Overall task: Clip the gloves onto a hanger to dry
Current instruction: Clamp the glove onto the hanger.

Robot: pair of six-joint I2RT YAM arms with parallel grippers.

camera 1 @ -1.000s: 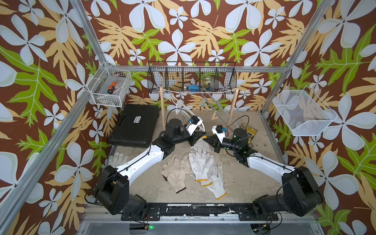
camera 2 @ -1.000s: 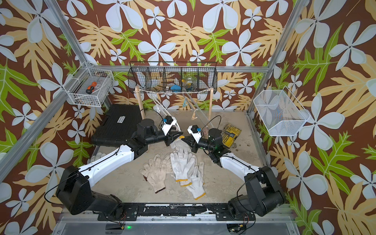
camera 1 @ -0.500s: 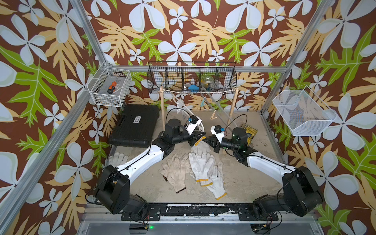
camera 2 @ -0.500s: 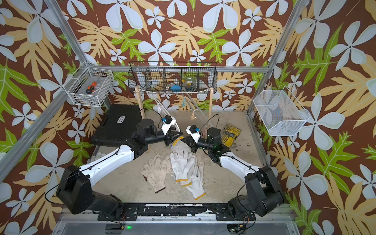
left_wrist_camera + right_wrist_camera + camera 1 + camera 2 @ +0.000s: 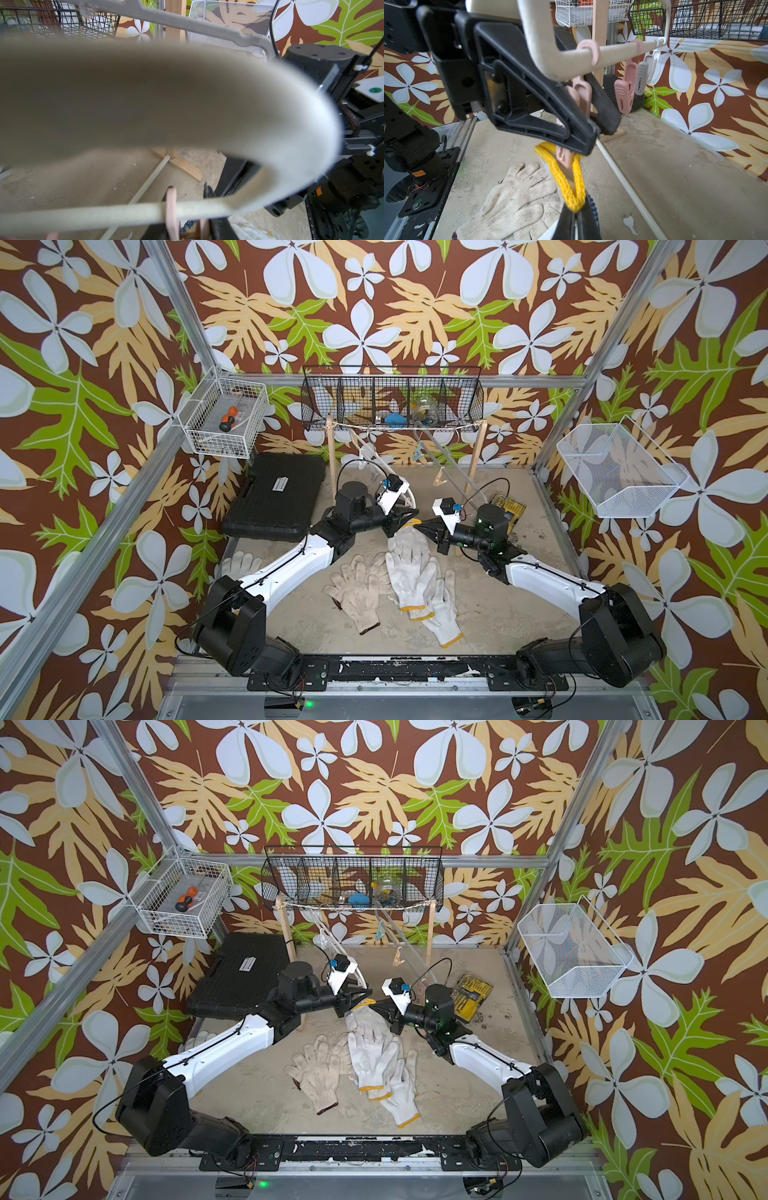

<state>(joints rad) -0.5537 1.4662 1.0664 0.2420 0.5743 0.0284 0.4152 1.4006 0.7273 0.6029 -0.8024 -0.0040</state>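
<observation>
**As the cuff meets the clip: one glove, held**

Item: glove [image 5: 409, 536], yellow cuff [image 5: 557, 176] pinched in my right gripper [image 5: 577, 212], jaws together on the knit. Just past my tips the cuff opens into a loop, its long axis running straight up from the jaws. The pink clip [image 5: 583, 93] points down into that loop, its lower end touching the trim. My left gripper [image 5: 600, 133] is clamped on the clip's handles. Farther: hanger bar [image 5: 612, 51], spare clips [image 5: 627, 91]. Remaining gloves [image 5: 517, 199] lie on the table [image 5: 654, 166]. Judgement: the cuff must rise into the clip, and my right arm is nearer.
</observation>
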